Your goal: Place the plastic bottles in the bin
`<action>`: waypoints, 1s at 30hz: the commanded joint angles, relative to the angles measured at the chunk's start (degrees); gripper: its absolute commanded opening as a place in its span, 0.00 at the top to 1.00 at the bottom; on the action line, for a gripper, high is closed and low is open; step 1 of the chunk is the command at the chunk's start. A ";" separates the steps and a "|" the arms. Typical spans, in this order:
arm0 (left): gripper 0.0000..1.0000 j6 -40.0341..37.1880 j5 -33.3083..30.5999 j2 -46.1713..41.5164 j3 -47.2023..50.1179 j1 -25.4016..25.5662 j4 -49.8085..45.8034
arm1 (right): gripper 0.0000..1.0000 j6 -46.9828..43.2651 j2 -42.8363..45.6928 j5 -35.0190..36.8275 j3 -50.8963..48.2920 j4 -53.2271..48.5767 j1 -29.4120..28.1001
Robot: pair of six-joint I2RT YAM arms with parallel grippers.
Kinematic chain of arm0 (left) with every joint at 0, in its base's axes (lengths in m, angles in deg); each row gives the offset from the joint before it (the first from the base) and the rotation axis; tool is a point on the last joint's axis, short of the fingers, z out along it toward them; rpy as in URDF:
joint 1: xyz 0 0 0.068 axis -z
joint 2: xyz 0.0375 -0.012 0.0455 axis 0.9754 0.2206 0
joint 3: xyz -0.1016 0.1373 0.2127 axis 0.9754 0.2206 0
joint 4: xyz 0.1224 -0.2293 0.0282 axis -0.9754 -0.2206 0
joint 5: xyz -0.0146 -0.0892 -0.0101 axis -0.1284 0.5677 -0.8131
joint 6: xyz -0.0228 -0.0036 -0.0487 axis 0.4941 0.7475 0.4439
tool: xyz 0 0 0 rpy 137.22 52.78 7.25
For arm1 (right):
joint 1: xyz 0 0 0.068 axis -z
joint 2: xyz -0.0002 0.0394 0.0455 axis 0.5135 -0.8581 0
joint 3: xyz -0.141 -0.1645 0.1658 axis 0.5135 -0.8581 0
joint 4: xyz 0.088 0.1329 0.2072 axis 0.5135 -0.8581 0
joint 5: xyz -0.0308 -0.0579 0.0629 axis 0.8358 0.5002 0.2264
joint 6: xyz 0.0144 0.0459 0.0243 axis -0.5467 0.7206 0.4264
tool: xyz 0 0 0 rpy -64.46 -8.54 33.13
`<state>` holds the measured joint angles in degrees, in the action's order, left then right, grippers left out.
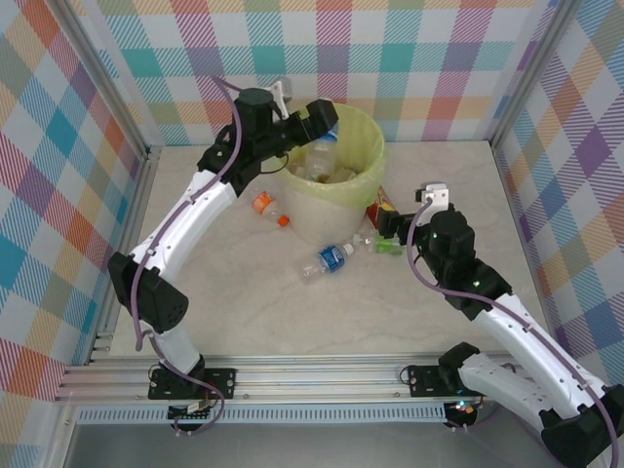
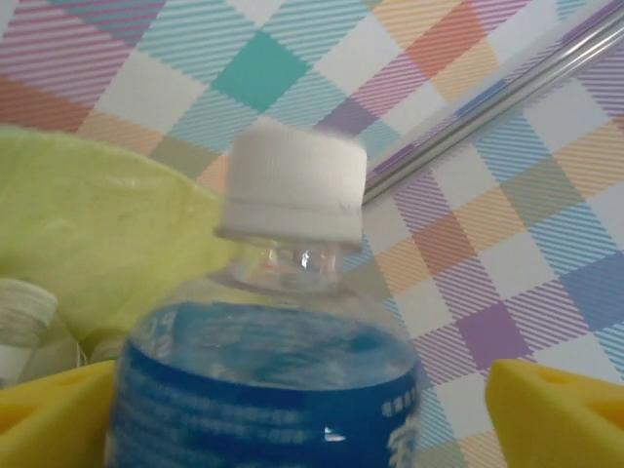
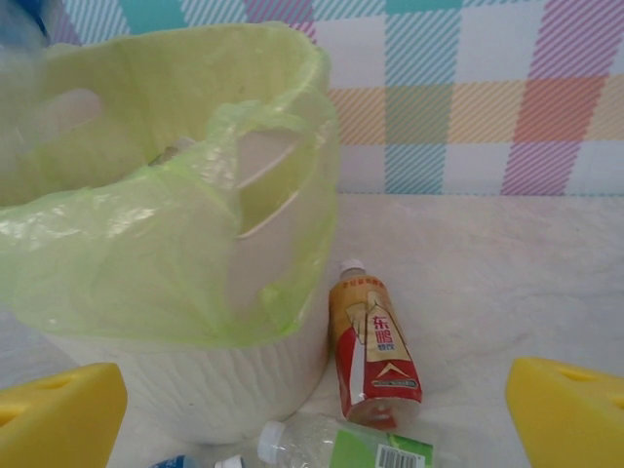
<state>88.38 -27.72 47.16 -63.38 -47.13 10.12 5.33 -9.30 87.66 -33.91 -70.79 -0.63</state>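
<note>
My left gripper (image 1: 327,122) hangs over the bin (image 1: 366,136), an off-white bucket lined with a yellow-green bag. Its yellow pads (image 2: 556,414) stand wide apart. Between them is a clear bottle with a blue label and a white cap (image 2: 292,195); a gap shows on the bottle's right side. My right gripper (image 1: 388,234) is open beside the bin (image 3: 195,380), facing a red-and-gold bottle (image 3: 375,356) and a green-label bottle (image 3: 341,448) lying on the table. Other bottles lie on the table: an orange one (image 1: 265,205) and a blue one (image 1: 331,258).
Several bottles lie inside the bin (image 1: 327,171). Checked walls close the table in at the back and both sides, with metal frame posts (image 1: 146,156) at the corners. A rail (image 1: 312,375) runs along the near edge.
</note>
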 commanded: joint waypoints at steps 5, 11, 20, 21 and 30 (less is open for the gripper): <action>0.00 -8.34 -0.28 4.83 -12.21 2.83 -17.73 | 0.00 8.52 -0.67 -4.23 -1.30 -2.97 5.63; 0.00 -10.02 0.17 4.91 -12.83 2.83 -20.59 | 0.00 13.80 -3.55 -11.45 -1.53 -4.06 11.44; 0.00 -10.57 0.93 3.24 -11.82 2.92 -20.22 | 0.00 9.61 -9.87 -19.20 -1.94 -6.06 15.76; 0.00 -10.50 1.17 3.00 -11.50 2.92 -20.01 | 0.01 7.75 -11.34 -19.86 -1.37 -7.13 16.28; 0.00 -8.24 -0.84 -2.35 -3.62 2.92 -12.85 | 0.00 -12.52 -22.38 -30.02 1.51 -9.27 17.03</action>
<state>79.55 -27.94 49.54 -69.74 -44.37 -7.39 3.27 -29.93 63.94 -34.92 -79.38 16.22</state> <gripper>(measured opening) 0.999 0.996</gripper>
